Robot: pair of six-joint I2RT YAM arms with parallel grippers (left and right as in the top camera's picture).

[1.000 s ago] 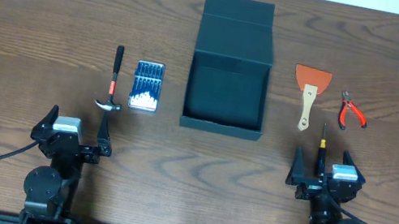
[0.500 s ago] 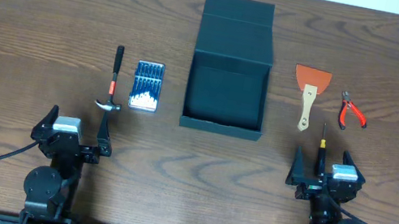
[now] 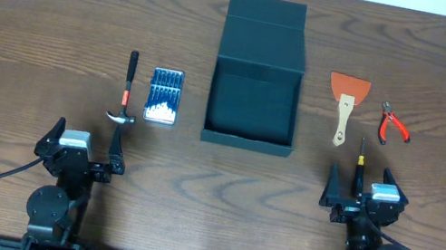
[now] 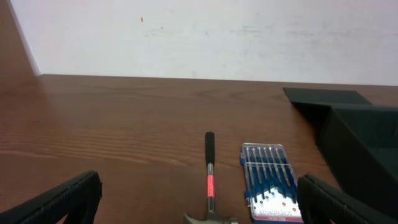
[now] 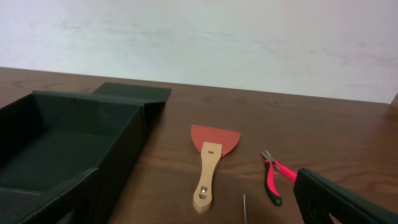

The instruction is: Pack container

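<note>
The container (image 3: 246,140), a dark teal-black box, stands open at the table's middle with its lid flap (image 3: 265,22) laid back; its inside looks empty. In the right wrist view the container (image 5: 127,140) sits to the left. My left gripper (image 3: 83,148) is open near the front edge, in front of a hammer (image 3: 126,90) and nothing is between its fingers (image 4: 62,199). My right gripper (image 3: 362,194) is open too, around the handle end of a black-and-yellow screwdriver (image 3: 360,163).
A blue case of bits (image 3: 164,95) lies between the hammer and the container. Right of the container lie a scraper (image 3: 344,105) with an orange blade and wooden handle, and red-handled pliers (image 3: 392,123). A pale wall rises beyond the table's far edge.
</note>
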